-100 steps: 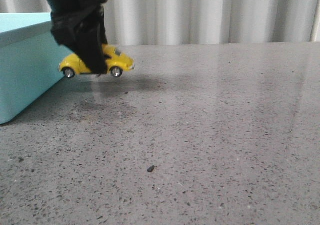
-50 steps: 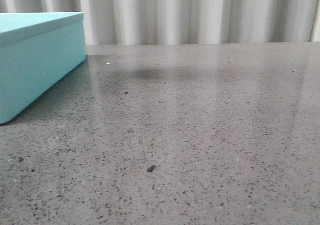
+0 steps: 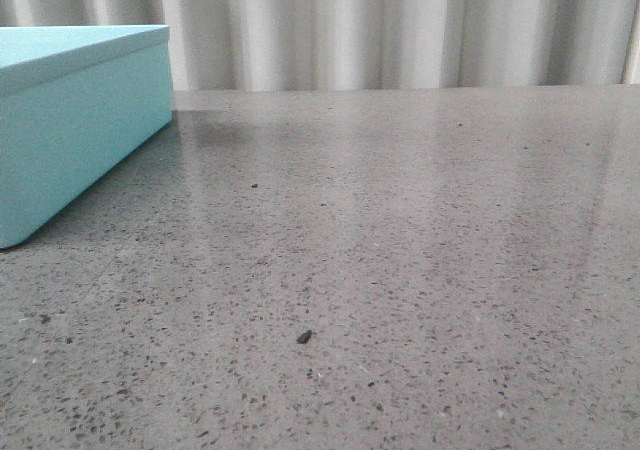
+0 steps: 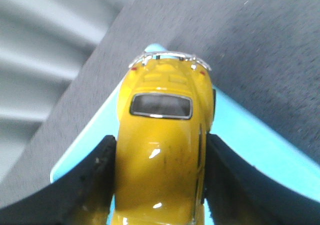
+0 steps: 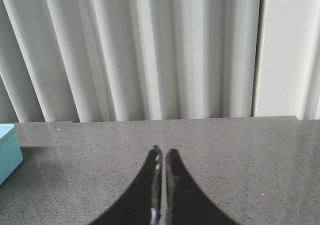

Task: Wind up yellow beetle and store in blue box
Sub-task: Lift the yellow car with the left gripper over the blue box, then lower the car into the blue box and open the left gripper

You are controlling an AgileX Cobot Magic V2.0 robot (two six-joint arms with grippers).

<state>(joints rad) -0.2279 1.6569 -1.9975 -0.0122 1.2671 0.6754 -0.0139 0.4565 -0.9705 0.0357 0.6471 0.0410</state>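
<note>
Held clamped between the black jaws of the left gripper (image 4: 157,185), one yellow beetle (image 4: 162,150), roof and rear window toward the wrist camera, hanging in the air above a corner of the one blue box (image 3: 80,120) and clear of the grey tabletop (image 3: 400,270). Impossible to tell from these views whether the winding is done; judging by the position over the box, probably at the storing step. Left to do: lowering into the box and letting go. Nothing of car or left arm visible in the front view, only the box at the left edge. Right gripper (image 5: 161,157) with jaws pressed together on nothing, high above bare tabletop, well apart from the box.
</note>
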